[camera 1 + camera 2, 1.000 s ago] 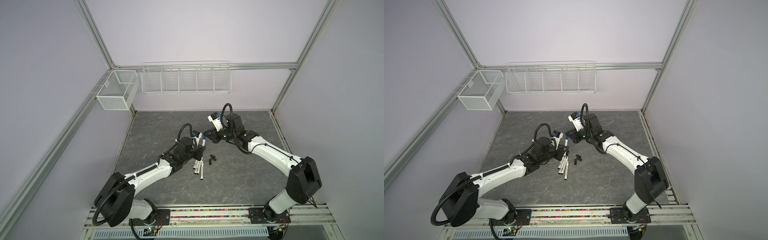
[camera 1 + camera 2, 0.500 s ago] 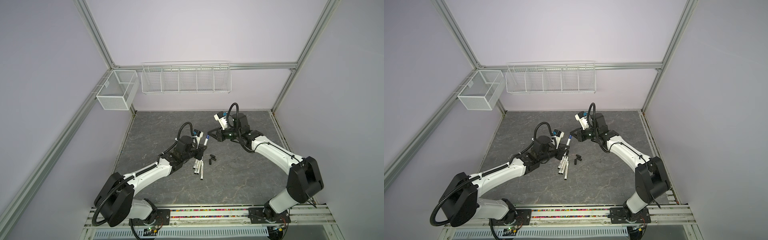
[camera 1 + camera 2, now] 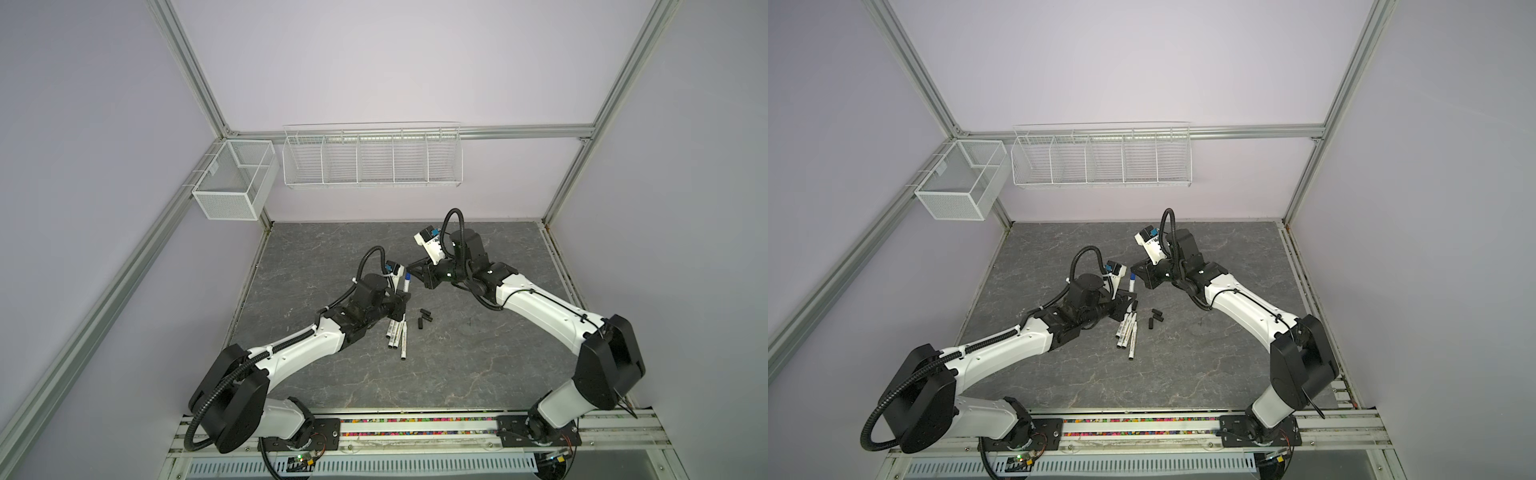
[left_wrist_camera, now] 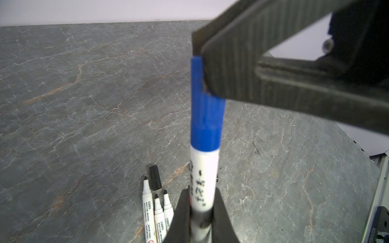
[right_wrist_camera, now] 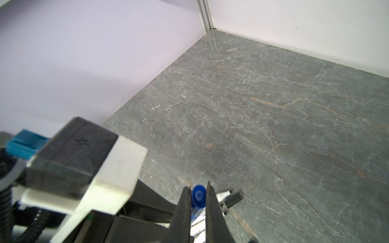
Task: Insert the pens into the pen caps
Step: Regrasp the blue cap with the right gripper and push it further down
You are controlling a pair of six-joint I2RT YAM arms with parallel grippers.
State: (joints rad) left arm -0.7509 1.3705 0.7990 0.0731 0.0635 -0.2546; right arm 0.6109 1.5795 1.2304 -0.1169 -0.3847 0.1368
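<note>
Shifted left with right tool [image 5: 197,186] pinching the blue cap [image 4: 207,117] over the pen [image 4: 204,178] clamped in left tool [image 4: 201,199]; push straight along its length.

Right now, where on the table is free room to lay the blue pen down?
Bare table lies between the loose pens and the front rail, and along the back wall. The centre is crowded: pens, black caps, left claw, right claw.
</note>
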